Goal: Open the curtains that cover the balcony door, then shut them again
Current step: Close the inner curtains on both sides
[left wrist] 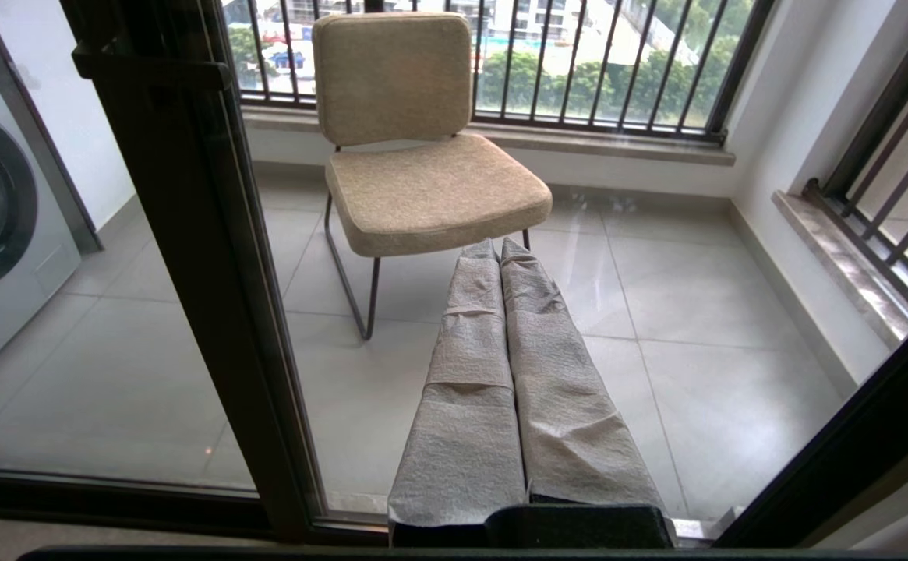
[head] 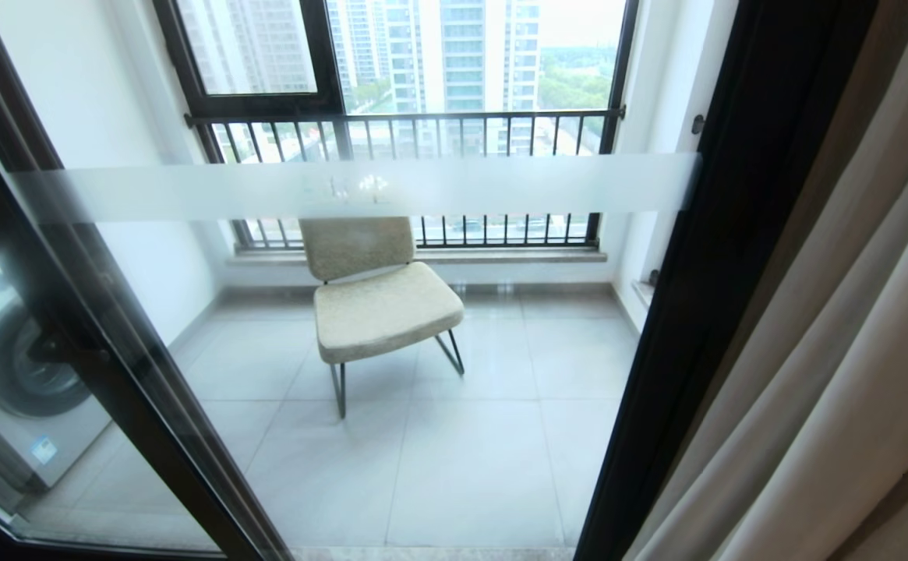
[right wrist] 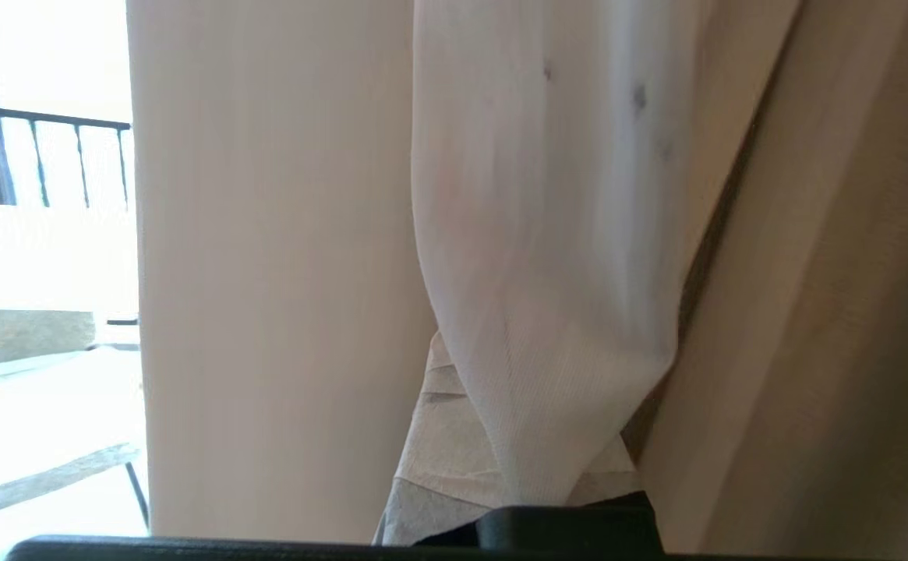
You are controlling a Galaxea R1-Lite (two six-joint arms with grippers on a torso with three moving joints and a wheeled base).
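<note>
The curtains (head: 835, 351), thick beige-grey drapes in deep folds, hang bunched at the right edge of the balcony door (head: 703, 273). Its glass is uncovered between black frames and carries a frosted band (head: 344, 187). Neither gripper shows in the head view. In the right wrist view my right gripper (right wrist: 528, 460) is shut on a fold of the curtains' sheer white layer (right wrist: 547, 234). The cloth bulges out between its grey-wrapped fingers (right wrist: 438, 444), with a beige panel (right wrist: 266, 273) alongside. My left gripper (left wrist: 498, 249) is shut on nothing and points at the door's glass.
Behind the glass, a beige chair (head: 376, 300) stands on the tiled balcony floor in front of a barred window railing (head: 422, 132). A washing machine (head: 17, 374) sits at the left. A black door frame (left wrist: 212, 296) stands just left of my left gripper.
</note>
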